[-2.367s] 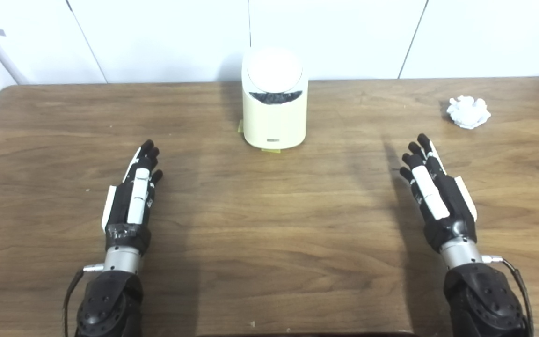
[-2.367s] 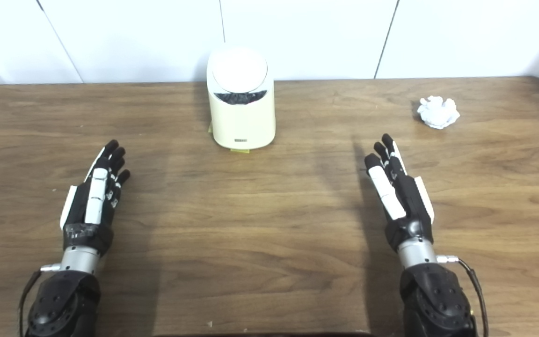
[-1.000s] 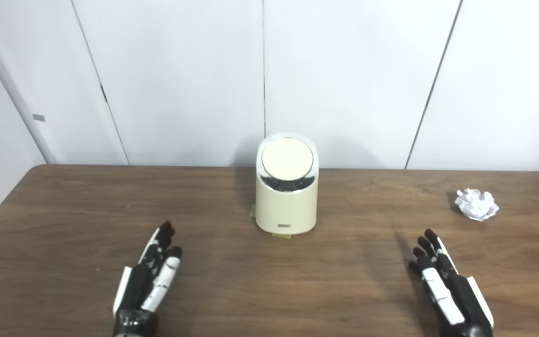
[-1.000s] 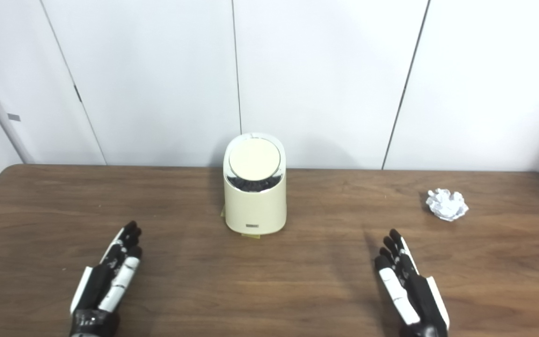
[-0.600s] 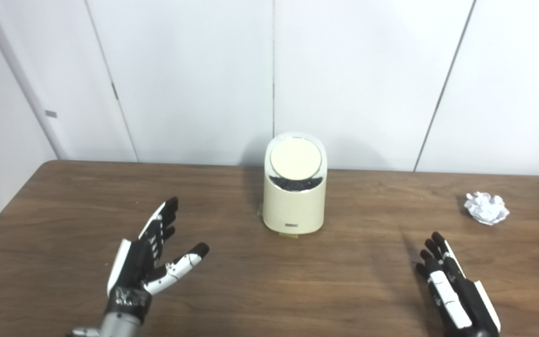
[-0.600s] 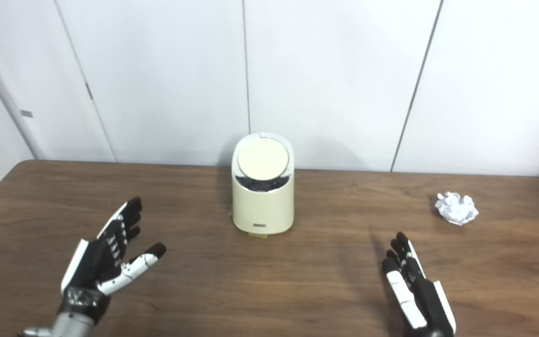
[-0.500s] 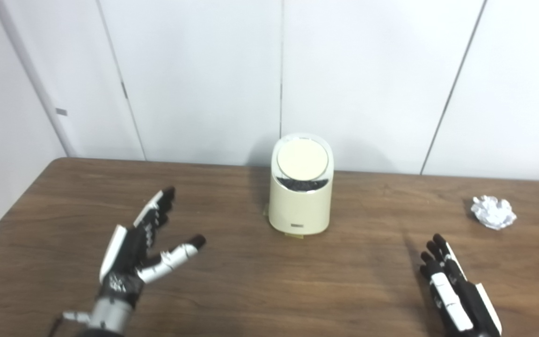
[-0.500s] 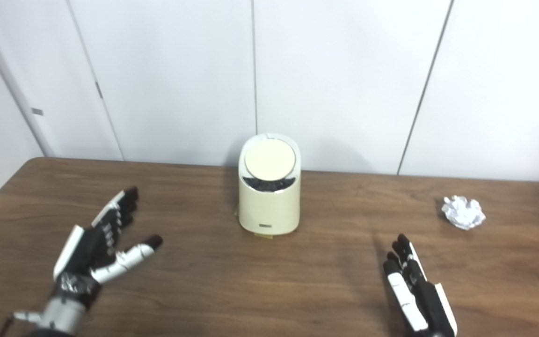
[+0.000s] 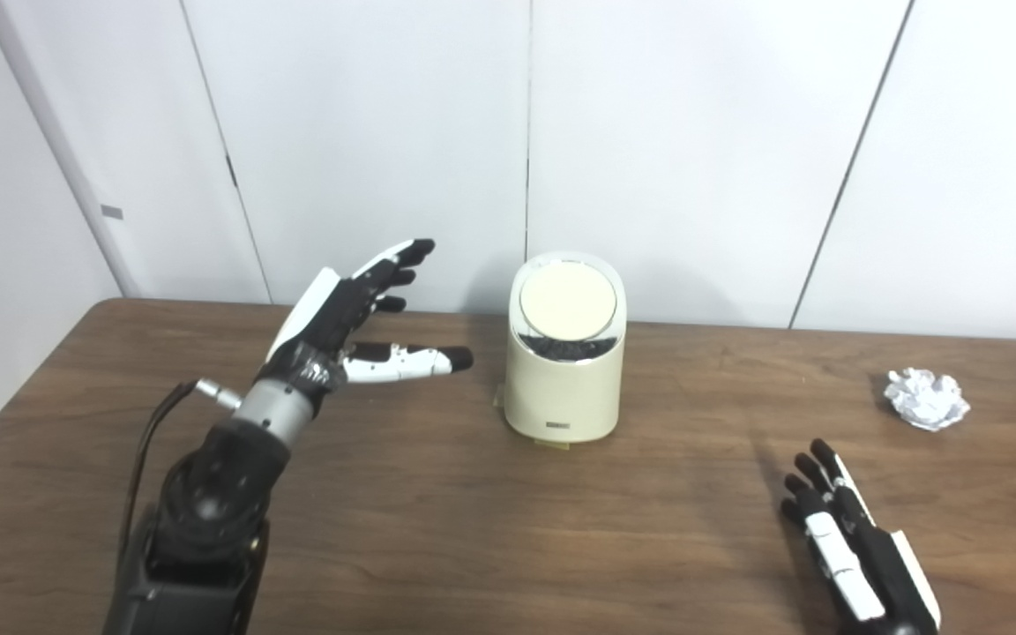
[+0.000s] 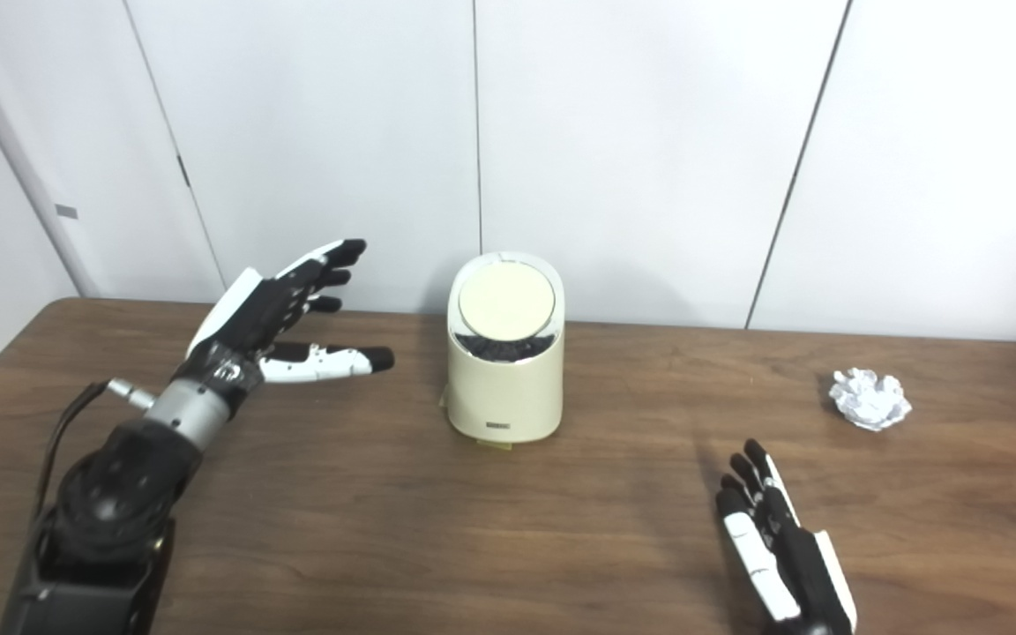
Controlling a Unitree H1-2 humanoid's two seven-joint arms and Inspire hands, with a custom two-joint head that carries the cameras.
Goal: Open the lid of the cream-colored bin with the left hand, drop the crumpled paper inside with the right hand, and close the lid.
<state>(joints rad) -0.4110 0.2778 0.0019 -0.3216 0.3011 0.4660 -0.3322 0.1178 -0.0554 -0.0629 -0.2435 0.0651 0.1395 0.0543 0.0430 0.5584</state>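
Risen from the table, the left hand (image 9: pixel 345 309) hovers fingers spread left of the cream-colored bin (image 9: pixel 565 370), lid (image 9: pixel 567 300) unopened, crumpled paper (image 9: pixel 926 399) far right, right hand (image 9: pixel 856 556) flat, empty, fingers together.

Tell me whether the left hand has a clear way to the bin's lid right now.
Probably yes. The left hand is raised and open, left of the cream-colored bin, and nothing stands between it and the round lid.
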